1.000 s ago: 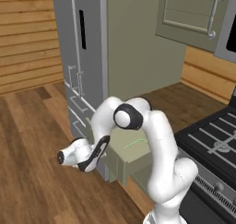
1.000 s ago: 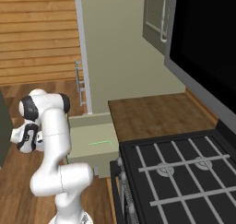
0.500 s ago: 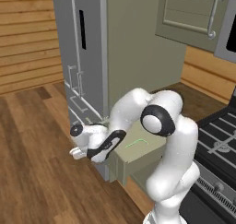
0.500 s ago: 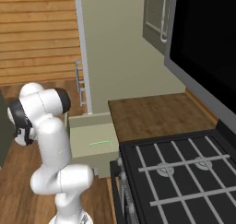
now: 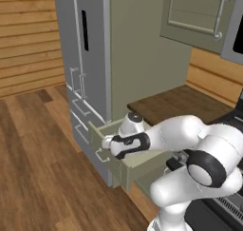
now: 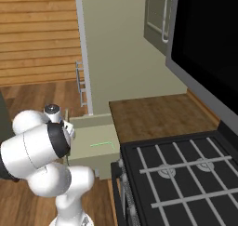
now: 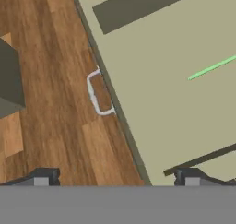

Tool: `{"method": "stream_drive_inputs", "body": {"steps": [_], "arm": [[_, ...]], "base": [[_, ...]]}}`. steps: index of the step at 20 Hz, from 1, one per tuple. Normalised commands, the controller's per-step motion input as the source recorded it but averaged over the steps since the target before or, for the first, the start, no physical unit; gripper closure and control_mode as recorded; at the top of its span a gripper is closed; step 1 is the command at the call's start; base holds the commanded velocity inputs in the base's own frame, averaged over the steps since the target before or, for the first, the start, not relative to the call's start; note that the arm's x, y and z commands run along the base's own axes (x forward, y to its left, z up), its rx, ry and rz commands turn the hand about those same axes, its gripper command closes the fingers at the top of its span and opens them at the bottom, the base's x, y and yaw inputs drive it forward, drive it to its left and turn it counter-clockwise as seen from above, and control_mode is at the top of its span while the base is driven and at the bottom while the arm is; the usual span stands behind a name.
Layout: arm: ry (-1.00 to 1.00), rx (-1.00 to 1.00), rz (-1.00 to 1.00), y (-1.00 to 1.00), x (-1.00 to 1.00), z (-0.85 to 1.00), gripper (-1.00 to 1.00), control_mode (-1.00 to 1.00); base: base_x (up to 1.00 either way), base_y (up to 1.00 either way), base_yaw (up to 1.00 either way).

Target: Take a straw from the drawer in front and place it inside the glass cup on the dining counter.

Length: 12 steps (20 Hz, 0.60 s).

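The sage-green drawer (image 5: 124, 167) stands pulled open, and its silver bar handle (image 7: 98, 93) sticks out over the wood floor. On the drawer's floor lies the thin light-green straw (image 7: 212, 67), also seen as a faint line in the right base view (image 6: 102, 143). My gripper (image 5: 110, 143) hovers above the drawer's front panel, pointing down. It is open with nothing between the fingertips (image 7: 44, 177), which straddle the front edge. The straw lies off to one side, well apart from them. The glass cup and the dining counter are out of view.
The grey fridge (image 5: 81, 59) with its silver-handled drawers rises just behind the open drawer. A short dark wood counter (image 6: 153, 116) and the black stove (image 6: 181, 174) sit to the right. An upper cabinet (image 5: 194, 11) hangs above. Bare wood floor lies to the left.
The arm has swung from out over the floor, left of the drawer, in to above the drawer's front panel. The jaws have opened a little wider.
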Motion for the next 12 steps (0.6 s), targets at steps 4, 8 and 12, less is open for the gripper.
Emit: {"method": "stream_drive_inputs", "body": {"steps": [4, 8, 12], "arm": [[0.19, 0.12, 0.01, -0.62, 0.65, 0.51, -1.0, -1.0], [0.15, 0.0, 0.02, -0.31, 0.74, 0.13, -1.0, -1.0], [0.07, -0.1, 0.0, -0.03, 0.68, -0.03, -1.0, -1.0]], "base": [[0.0, 0.0, 0.0], [0.0, 0.0, 0.0], [0.0, 0.0, 0.0]]}}
